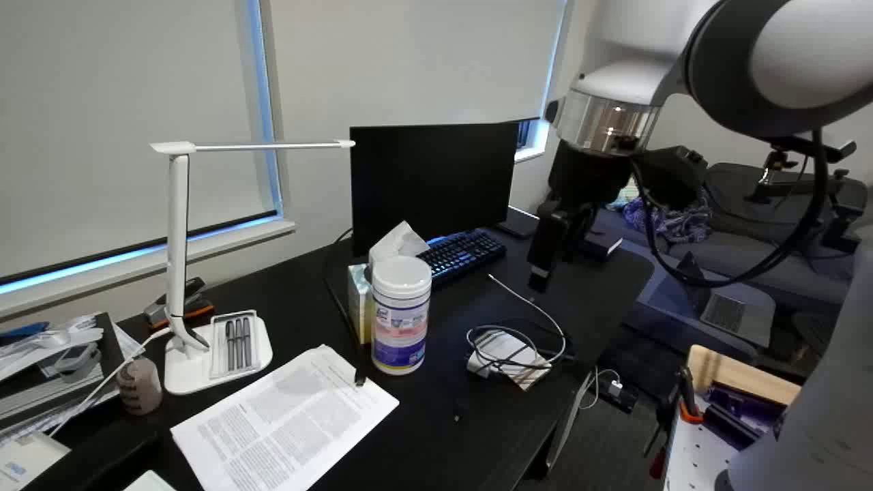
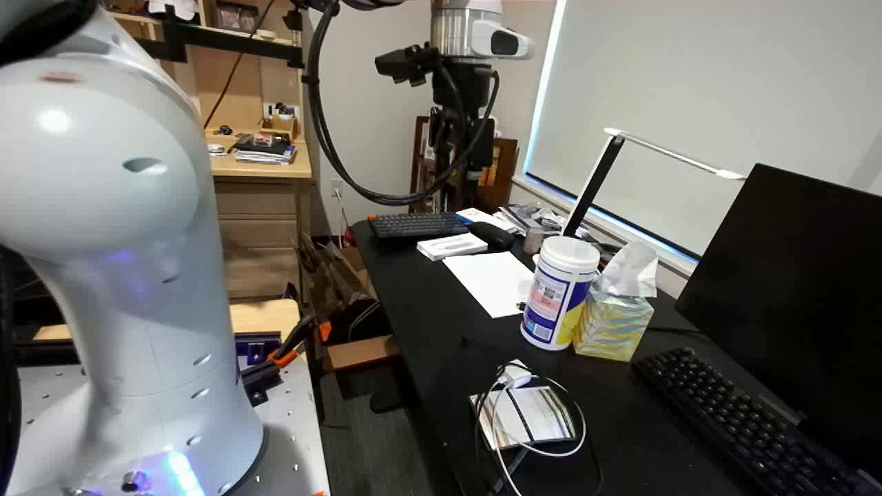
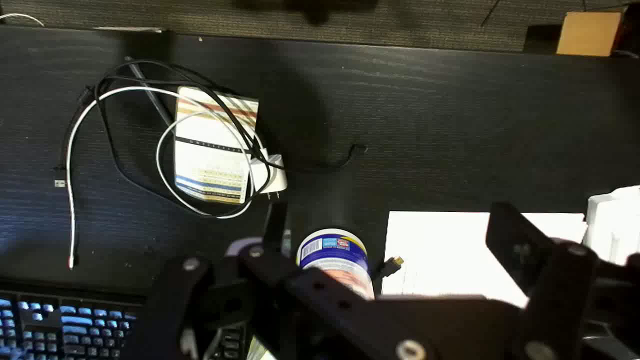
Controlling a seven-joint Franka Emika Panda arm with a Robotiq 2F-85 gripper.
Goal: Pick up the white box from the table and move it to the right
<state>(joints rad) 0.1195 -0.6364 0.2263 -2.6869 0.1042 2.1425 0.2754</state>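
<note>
– Gripper [image 3: 390, 227] looms nearest in the wrist view. Is it carrying anything?

– No, its fingers [image 3: 515, 250] stand wide apart with only air between, pointing down from well above the table [image 3: 450, 125]. Probably held that high to clear the upright wipes canister [image 2: 559, 293]

– Where's the white box [image 2: 451, 246]?

– Flat on the table in an exterior view, between the paper sheet [image 2: 493, 279] and the far keyboard [image 2: 417, 224]. It's close beside the sheet; whether they touch, I can't tell. That pale block [image 3: 615, 225] at the wrist view's edge is likely the same box, partly cut off

– Then why such a wide spread?

– To straddle the box before squeezing, I'd guess. It isn't over it, though, so I'd want it shifted sideways first, then lowered

– And the white cable [image 3: 70, 197]?

– Looped over a printed card [image 3: 212, 162]; it looks coiled there just to be out of the way. Setting the box down on it could leave it tilted

– Whose right is meant?

– Can't tell. The lift itself hasn't begun
</note>
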